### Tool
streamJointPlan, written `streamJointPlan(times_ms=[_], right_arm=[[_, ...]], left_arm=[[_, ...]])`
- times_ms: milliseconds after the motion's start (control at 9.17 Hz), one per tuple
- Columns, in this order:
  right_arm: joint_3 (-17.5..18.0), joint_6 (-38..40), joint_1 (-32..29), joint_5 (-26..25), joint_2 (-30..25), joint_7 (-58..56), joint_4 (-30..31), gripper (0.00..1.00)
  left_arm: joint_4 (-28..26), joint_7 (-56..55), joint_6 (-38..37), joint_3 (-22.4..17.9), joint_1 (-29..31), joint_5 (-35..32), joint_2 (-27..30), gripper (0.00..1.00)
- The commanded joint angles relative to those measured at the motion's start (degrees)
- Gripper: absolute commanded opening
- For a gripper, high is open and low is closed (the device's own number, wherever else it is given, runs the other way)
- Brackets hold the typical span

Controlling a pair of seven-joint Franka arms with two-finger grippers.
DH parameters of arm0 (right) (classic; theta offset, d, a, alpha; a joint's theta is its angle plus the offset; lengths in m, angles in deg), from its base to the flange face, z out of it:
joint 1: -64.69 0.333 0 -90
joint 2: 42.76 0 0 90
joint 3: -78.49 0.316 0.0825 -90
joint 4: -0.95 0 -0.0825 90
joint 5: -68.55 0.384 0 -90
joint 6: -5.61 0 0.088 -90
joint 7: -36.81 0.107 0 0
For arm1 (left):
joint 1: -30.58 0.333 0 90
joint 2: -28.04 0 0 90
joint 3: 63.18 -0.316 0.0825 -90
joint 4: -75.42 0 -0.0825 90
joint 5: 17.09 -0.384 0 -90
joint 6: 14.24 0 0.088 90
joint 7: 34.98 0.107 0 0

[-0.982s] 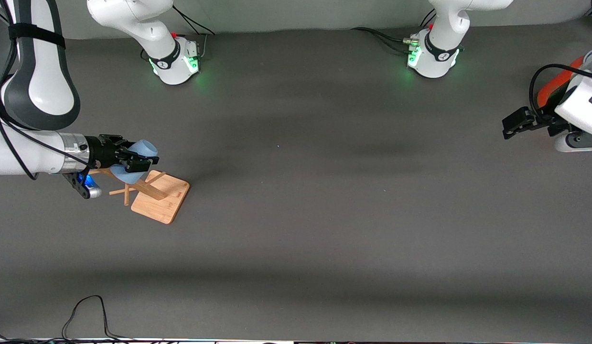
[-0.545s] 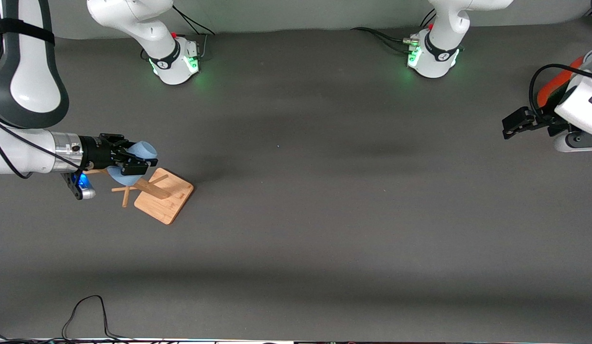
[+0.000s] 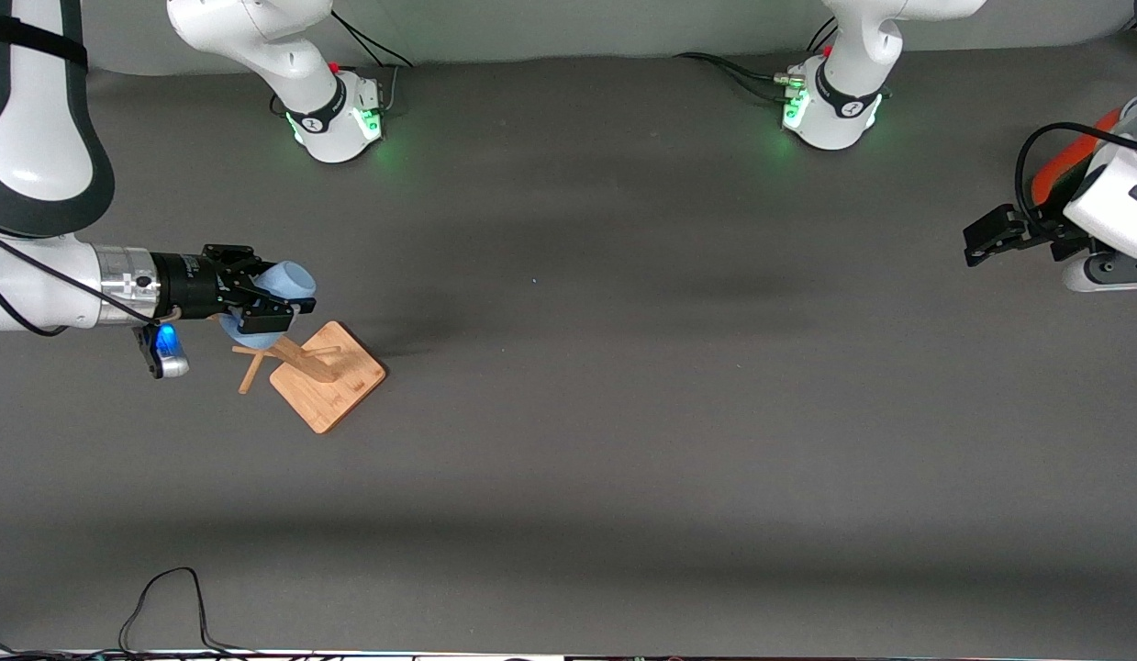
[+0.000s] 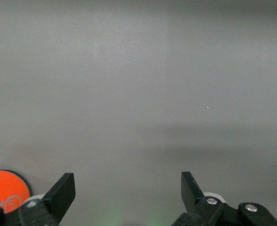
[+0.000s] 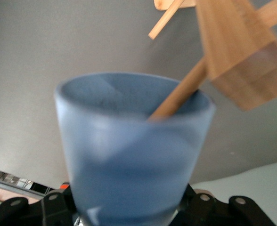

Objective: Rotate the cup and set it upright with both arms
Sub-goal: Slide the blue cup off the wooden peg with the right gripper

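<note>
The pale blue cup sits pinched in the right end effector, over the wooden peg rack, one peg inside its mouth. The left end effector waits spread above the worktop's left-arm end.

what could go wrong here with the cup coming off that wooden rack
1. A peg of the wooden rack is inside the cup, which the right end effector grips. Pulling at an angle could drag or tip the rack.
2. In the right wrist view the grip sits low, near the cup's narrow base, so the cup may slip or twist.
3. The left end effector waits open near the left arm's end of the table, making the handover a long carry.
</note>
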Motion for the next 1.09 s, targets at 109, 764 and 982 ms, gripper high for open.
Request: streamJointPlan(times_ms=[109,764,982], right_arm=[[0.0,1.2,1.1,5.8,-0.7,5.7,-0.8,0.41],[0.3,-0.1,6.9,13.3,-0.7,16.9,-5.8,0.41],[0.3,-4.5,11.8,13.8,-0.7,17.3,-5.9,0.41]], left_arm=[[-0.7,0.4,-1.2,-0.1,-0.7,-0.8,1.5,1.00],[-0.6,0.4,-1.6,0.0,-0.8,-1.5,1.8,1.00],[-0.6,0.6,-1.9,0.0,-0.7,-1.9,2.3,1.00]])
